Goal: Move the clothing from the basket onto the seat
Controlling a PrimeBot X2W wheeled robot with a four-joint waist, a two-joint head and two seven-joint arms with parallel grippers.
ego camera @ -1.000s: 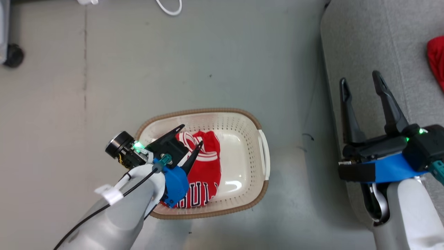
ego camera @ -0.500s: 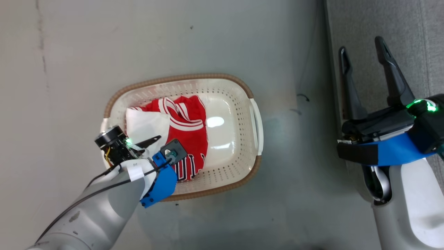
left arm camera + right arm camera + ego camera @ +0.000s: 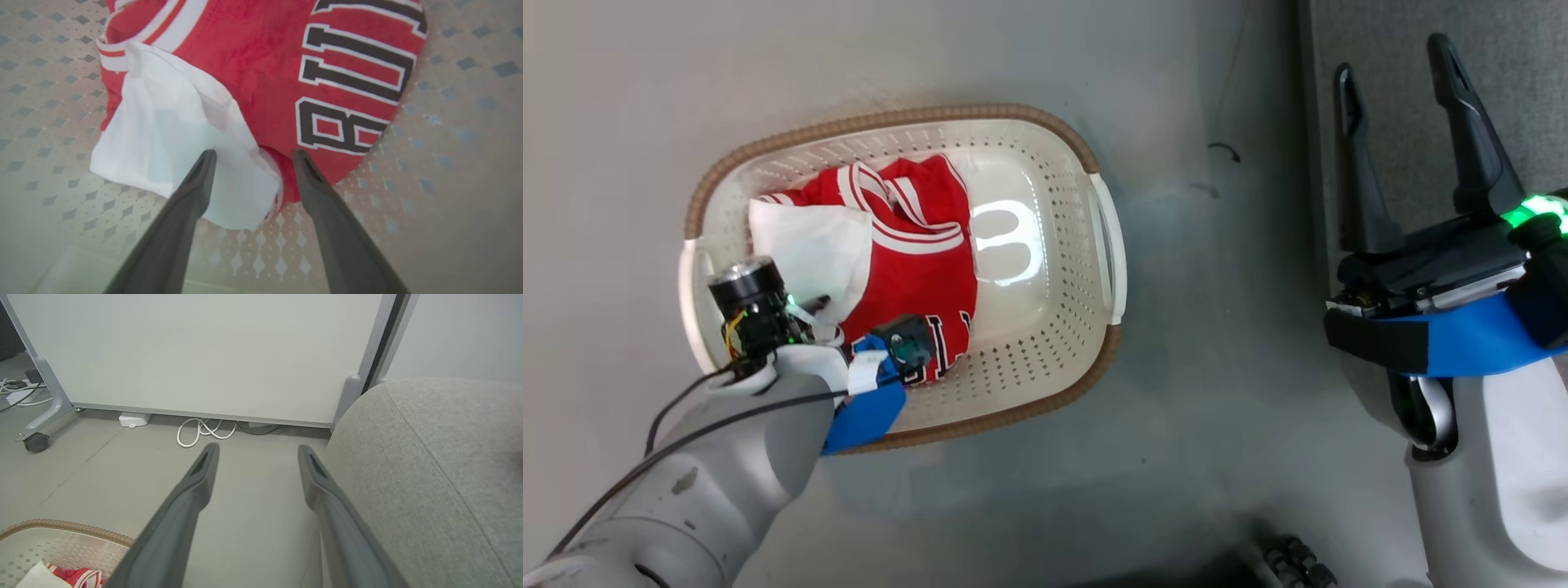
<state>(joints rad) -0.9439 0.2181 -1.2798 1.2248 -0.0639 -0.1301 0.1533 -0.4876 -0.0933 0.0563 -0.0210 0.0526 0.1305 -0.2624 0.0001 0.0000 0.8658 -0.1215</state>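
Left: my left gripper (image 3: pixel 254 159) spread open at the jersey's (image 3: pixel 261 81) white fold, inside the floor basket (image 3: pixel 882 121) | left wrist view reads black "BU"; head view catches only letter scraps | right: my right gripper (image 3: pixel 1394 59) open, empty, at the sofa's (image 3: pixel 1527 82) edge.

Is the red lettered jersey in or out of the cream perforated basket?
In. The red lettered jersey lies crumpled inside the cream perforated basket, the open left tool straddling its edge.

You have a red jersey (image 3: pixel 261 69), black white-edged lettering; cream perforated basket (image 3: pixel 1045 343), brown woven rim; light-grey sofa (image 3: pixel 429 465).
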